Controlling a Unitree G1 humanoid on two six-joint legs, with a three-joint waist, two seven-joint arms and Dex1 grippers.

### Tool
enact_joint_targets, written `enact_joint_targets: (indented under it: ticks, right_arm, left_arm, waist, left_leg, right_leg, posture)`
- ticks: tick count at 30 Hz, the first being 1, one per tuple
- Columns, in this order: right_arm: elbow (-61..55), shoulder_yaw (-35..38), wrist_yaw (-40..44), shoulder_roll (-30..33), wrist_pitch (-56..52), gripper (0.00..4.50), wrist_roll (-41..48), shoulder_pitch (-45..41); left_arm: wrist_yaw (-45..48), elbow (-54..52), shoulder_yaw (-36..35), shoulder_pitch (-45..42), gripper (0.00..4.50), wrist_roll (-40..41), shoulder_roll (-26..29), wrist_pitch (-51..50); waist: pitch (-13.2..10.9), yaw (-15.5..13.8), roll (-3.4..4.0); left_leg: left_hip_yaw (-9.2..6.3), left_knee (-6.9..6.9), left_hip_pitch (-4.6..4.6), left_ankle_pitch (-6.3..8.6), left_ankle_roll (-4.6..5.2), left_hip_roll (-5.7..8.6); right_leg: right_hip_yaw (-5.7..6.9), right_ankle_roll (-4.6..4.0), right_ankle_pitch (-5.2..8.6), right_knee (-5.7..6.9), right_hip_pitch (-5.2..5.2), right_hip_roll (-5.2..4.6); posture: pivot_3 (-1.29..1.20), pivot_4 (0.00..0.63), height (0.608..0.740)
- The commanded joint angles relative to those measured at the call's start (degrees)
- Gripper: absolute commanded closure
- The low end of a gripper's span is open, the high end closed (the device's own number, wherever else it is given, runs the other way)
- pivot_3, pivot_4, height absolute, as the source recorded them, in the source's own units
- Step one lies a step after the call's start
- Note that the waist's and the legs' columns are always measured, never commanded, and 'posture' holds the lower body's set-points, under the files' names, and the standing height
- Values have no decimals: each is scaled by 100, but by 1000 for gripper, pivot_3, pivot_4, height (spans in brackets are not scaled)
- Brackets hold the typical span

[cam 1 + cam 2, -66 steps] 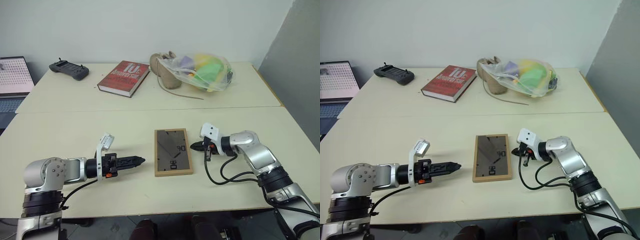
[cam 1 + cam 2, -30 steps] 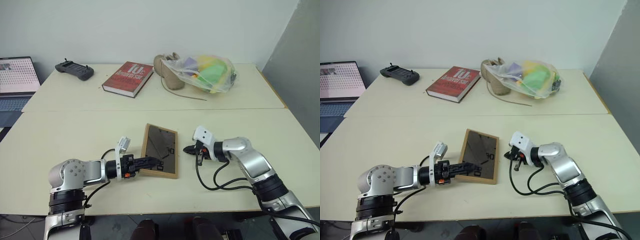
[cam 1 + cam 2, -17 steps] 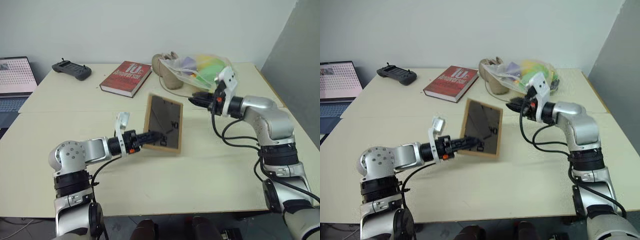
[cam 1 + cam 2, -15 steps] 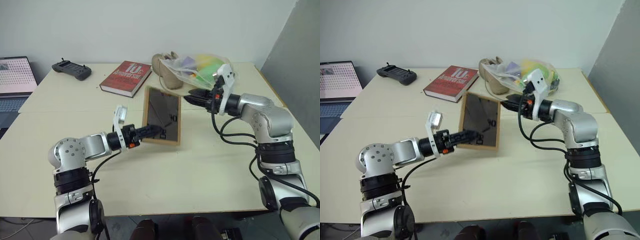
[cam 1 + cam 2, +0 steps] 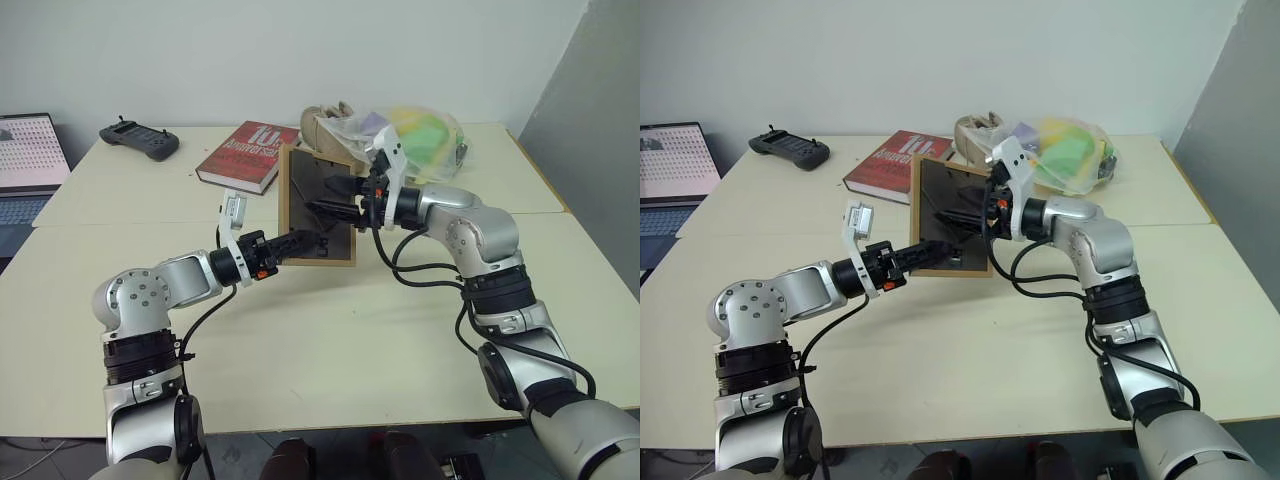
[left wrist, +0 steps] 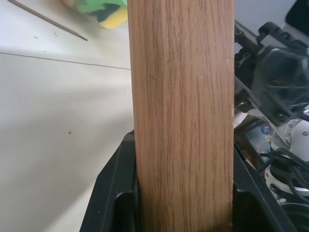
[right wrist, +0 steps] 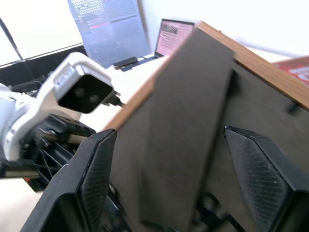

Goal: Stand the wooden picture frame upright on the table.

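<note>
Now wooden picture frame [image 5: 318, 206] upright, lifted.

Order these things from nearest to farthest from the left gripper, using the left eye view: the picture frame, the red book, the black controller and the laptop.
From the left gripper:
1. Picture frame: clamped in it by the left side edge, raised off the table.
2. Red book: lying behind the frame, toward the wall.
3. Black controller: at the far left of the back table.
4. Laptop: at the left edge, past the table.

Red book [image 5: 247, 155], black controller [image 5: 138, 140], laptop [image 5: 27, 150], plastic bag [image 5: 420, 140] (colourful contents) along the far side
</note>
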State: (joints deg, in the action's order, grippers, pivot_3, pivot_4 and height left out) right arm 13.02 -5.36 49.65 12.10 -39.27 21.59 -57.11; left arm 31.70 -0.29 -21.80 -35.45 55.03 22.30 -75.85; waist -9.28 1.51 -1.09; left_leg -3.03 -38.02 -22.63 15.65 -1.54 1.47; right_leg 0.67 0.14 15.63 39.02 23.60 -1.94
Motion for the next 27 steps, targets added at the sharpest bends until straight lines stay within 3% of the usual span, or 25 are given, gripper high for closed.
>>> enact_joint_targets:
  ticks: [1, 9, 16, 18, 21, 24, 27]
  right_arm:
    - [-726, -20, 530, 101, -270, 737, 531, 108]
    - [-1691, 143, 845, 747, -1044, 737, 1193, 689]
    - [-1795, 241, 528, 1458, -319, 737, 491, 1277]
    - [-1686, 201, 453, 1771, 1089, 737, -241, 1574]
    - [-1045, -86, -50, 2142, 4120, 737, -1695, 1918]
    - [-1, -465, -1188, 2354, 7031, 737, -3223, 1943]
    - [744, -780, -2125, 2262, 8539, 737, -4238, 1744]
  left_arm:
    - [-38, -236, -115, -30, 3202, 299, 41, -34]
    - [-373, -41, -483, 136, 3202, 595, 89, -477]
    - [-1129, 239, -1114, 5, 3202, 1298, -116, -1493]
    - [-1538, 498, -1283, -39, 3202, 1898, -62, -1654]
    - [-2226, 893, -1311, 7, 3202, 2991, 74, -1665]
    - [-3396, 971, -566, 464, 3202, 5151, 437, -848]
    - [-3786, 772, -200, 709, 3202, 5797, 539, -394]
  waist:
    - [0, -2, 0]
    - [0, 10, 0]
    - [-1, -7, -3]
    - [-2, -14, -4]
    - [-3, -11, -6]
    - [-4, 22, -8]
    - [-4, 43, -8]
  left_leg:
    - [0, 0, -2, 0, 0, 0]
    - [-4, 0, -3, 2, 3, 0]
    - [-4, -2, -4, 10, 18, 0]
    - [-5, -4, -7, 11, 19, 1]
    - [-3, -6, -8, 11, 19, 2]
    - [2, -5, -2, 0, 0, 0]
    - [17, -2, 16, -2, -4, -5]
  right_leg:
    - [0, 0, 0, -1, 0, 0]
    - [2, 0, 0, -1, 1, 0]
    - [2, 1, 0, -1, 1, 0]
    - [4, 2, 0, -1, 0, -1]
    - [3, 4, 0, -2, 1, -1]
    - [1, 5, 1, 3, 0, -1]
    - [-16, 4, 1, 7, -3, 1]
  posture:
    - [0, 150, 740]
    - [0, 150, 740]
    - [0, 150, 740]
    - [0, 150, 740]
    - [0, 150, 740]
    - [0, 150, 740]
    - [0, 150, 740]
